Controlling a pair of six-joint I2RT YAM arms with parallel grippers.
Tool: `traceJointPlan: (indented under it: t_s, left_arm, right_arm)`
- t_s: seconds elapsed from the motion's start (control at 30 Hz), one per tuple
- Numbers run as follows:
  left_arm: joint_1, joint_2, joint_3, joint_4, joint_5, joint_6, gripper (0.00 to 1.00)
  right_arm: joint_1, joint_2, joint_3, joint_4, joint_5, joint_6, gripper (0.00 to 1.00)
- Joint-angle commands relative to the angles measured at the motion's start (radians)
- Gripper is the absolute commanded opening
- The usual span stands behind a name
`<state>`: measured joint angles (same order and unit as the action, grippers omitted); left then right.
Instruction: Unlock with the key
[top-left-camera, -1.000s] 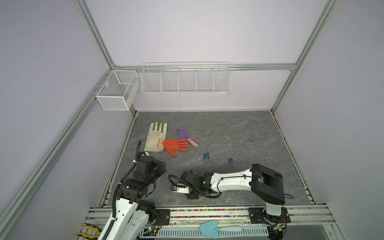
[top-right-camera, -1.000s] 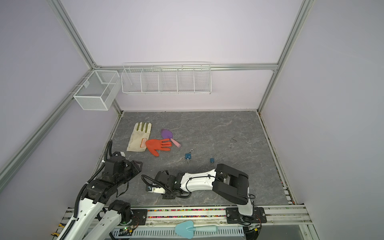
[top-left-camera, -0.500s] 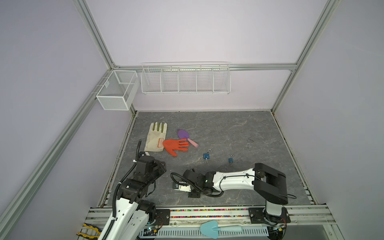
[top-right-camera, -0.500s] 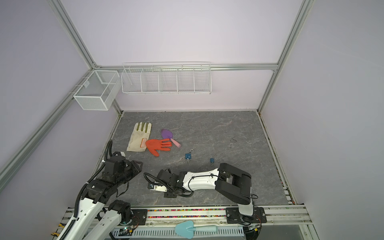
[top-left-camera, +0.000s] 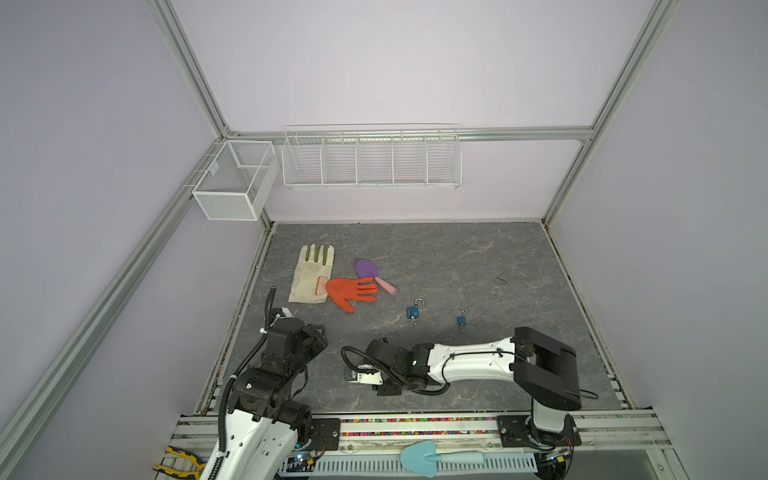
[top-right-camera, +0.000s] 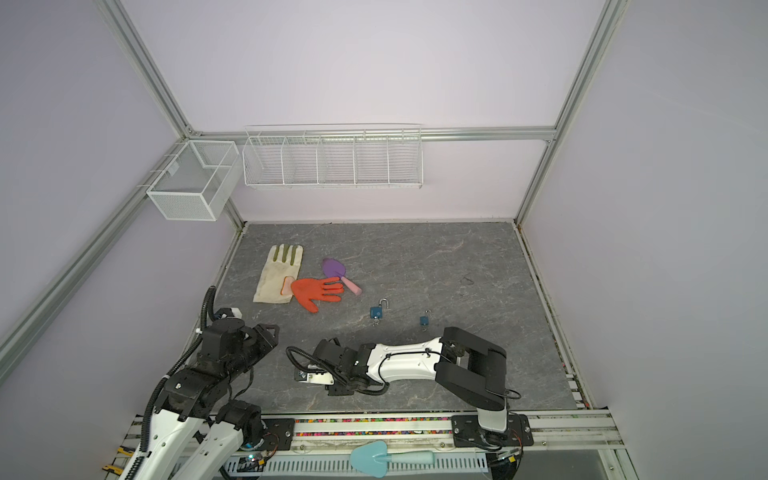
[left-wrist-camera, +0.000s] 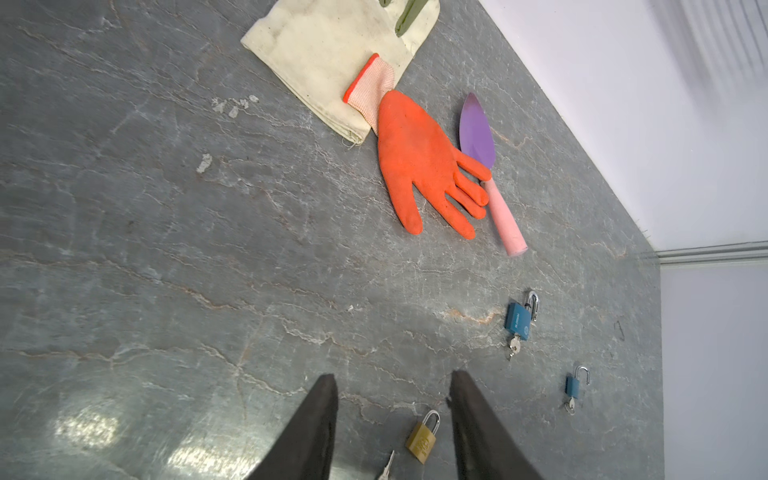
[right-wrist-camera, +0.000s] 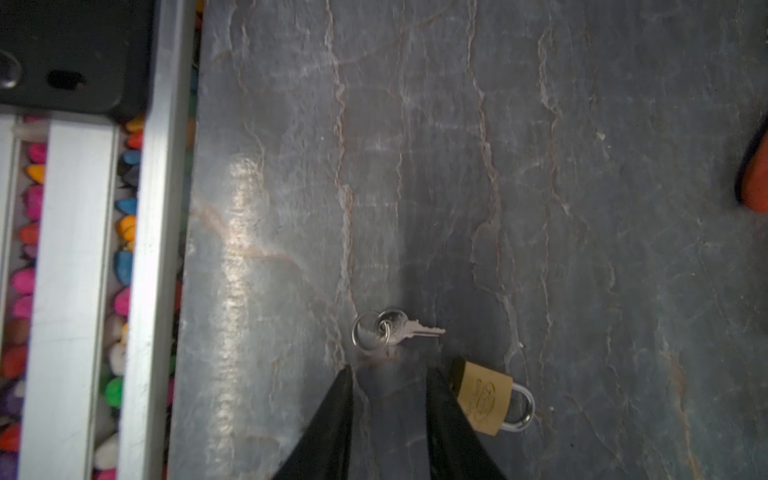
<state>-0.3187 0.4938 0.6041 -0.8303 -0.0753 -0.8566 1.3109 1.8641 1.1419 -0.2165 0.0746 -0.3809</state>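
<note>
The right tool (right-wrist-camera: 390, 370) is held low over the grey surface (right-wrist-camera: 582, 166) with its jaws parted and nothing between them. The key (right-wrist-camera: 409, 331), hung on a ring (right-wrist-camera: 368, 332), lies flat on the surface just ahead of the fingertips and apart from them. It is not in any lock. The brass lock (right-wrist-camera: 484, 395) lies flat just beside one finger; whether it is touched cannot be told. Its shackle appears seated in the body.

The left tool (left-wrist-camera: 391, 374) is likewise open and empty, held above the surface at the left. In the left wrist view the brass lock (left-wrist-camera: 422, 440) and the tip of the key (left-wrist-camera: 386, 469) are seen on the surface beyond its fingers.

In both top views the right arm (top-left-camera: 469, 361) is stretched low across the front of the surface toward the left, and the key and brass lock are hidden under it.

Farther back, a larger blue lock (top-left-camera: 413, 311) and a smaller blue lock (top-left-camera: 461, 320) lie well apart from the tools, each with a key in it and its shackle raised. The cuff of an orange glove (top-left-camera: 351, 291) rests on a cream glove (top-left-camera: 311, 278), and its fingers overlap a purple trowel (top-left-camera: 368, 270).
</note>
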Motion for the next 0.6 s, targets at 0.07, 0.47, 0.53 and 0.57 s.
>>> traceJointPlan:
  t_s: [0.07, 0.47, 0.53, 0.57]
  left_arm:
    - [0.007, -0.019, 0.011, -0.059, -0.044, -0.007, 0.45]
    - [0.007, -0.029, 0.007, -0.067, -0.038, -0.012, 0.45]
    - [0.007, -0.03, 0.001, -0.059, -0.037, -0.014, 0.45]
    - [0.006, -0.028, 0.0, -0.056, -0.035, -0.013, 0.45]
  right_arm:
    - [0.004, 0.032, 0.04, -0.038, -0.059, -0.017, 0.39]
    - [-0.003, 0.094, 0.086, -0.079, -0.085, -0.027, 0.4]
    - [-0.008, 0.106, 0.098, -0.085, -0.082, -0.029, 0.4]
    - [-0.011, 0.111, 0.103, -0.084, -0.081, -0.031, 0.39]
